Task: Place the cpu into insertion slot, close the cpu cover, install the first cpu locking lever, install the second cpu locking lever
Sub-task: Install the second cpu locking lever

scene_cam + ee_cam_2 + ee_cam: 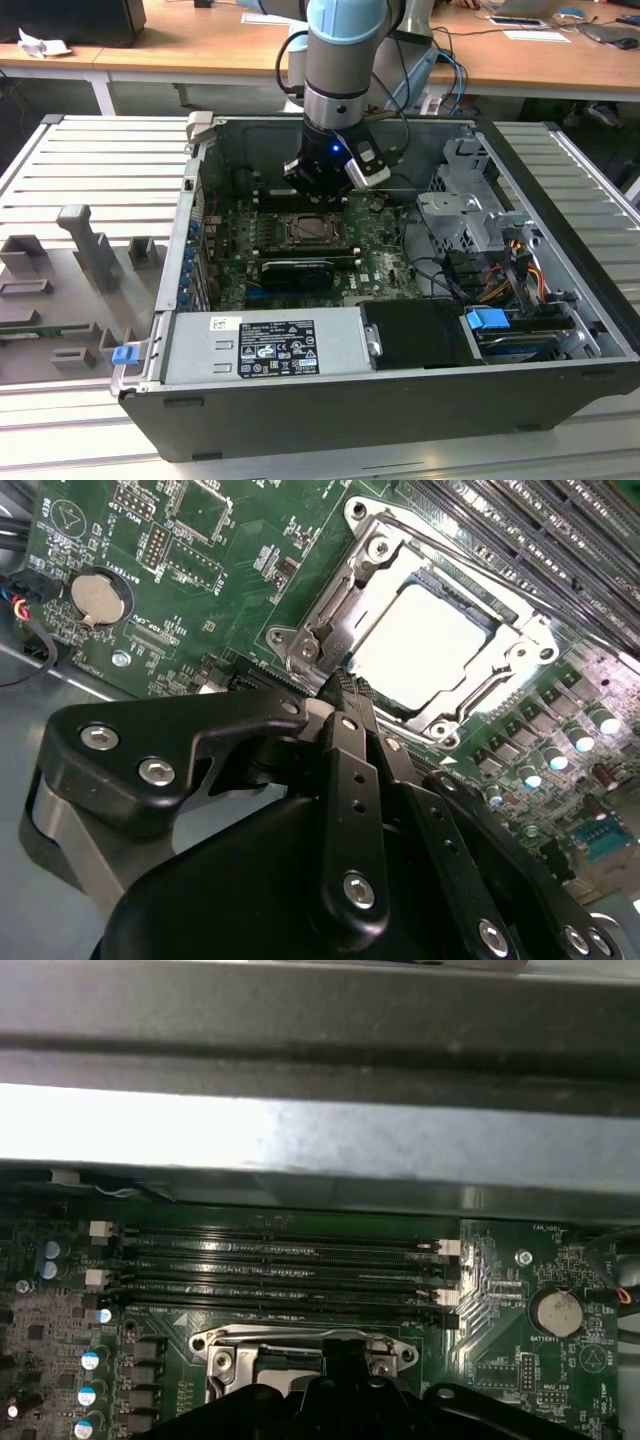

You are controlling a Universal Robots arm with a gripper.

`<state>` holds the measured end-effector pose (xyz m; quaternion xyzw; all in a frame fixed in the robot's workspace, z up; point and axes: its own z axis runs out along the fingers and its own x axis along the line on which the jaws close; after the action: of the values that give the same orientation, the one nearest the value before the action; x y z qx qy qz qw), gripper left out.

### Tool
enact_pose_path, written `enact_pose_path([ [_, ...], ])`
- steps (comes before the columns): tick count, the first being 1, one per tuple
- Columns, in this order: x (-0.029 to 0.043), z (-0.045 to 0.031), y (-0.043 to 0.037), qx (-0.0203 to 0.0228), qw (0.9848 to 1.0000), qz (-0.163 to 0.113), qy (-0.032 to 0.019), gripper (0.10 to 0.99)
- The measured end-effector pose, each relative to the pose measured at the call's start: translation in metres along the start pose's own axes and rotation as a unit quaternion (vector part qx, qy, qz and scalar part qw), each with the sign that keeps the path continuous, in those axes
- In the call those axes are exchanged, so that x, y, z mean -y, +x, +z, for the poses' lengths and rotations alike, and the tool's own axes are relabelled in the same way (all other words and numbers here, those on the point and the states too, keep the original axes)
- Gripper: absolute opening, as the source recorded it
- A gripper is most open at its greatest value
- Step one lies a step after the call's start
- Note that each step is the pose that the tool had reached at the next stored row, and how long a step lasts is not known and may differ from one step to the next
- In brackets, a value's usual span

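The gripper (318, 182) hangs low inside the open computer case (560, 330), over the green motherboard (375, 262) and just beyond the insertion slot (305, 230) in the exterior view. In the second wrist view its black fingers (352, 742) come together at their tips with no visible gap, clenched on nothing that can be seen, the tips just at the corner of the socket's metal frame. The cpu (418, 646) lies flat in the insertion slot (492, 615), its pale metal face up and glaring under the light, and the cpu cover (318, 610) frames it with its square window around the chip; whether the plate is fully pressed down cannot be told. A round coin battery (103, 596) sits on the board well apart from the socket, and long black memory slots (280, 1260) run beside the socket in the first wrist view. A black label (275, 347) with dense white print sits on the grey power supply (340, 345); its writing is too small to read.
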<state>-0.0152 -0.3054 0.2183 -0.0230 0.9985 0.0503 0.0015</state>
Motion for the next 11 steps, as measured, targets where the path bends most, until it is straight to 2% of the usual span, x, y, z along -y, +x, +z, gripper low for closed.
enact_pose_path([
  [3, -0.0008, -0.0079, 0.0, 0.0, 1.0, 0.0, 0.0, 0.106],
  [7, -0.0024, -0.0241, -0.0002, 0.0, 1.0, 0.0, 0.0, 0.106],
  [11, -0.0006, -0.0267, -0.0001, -0.0001, 1.0, 0.0, 0.0, 0.106],
])
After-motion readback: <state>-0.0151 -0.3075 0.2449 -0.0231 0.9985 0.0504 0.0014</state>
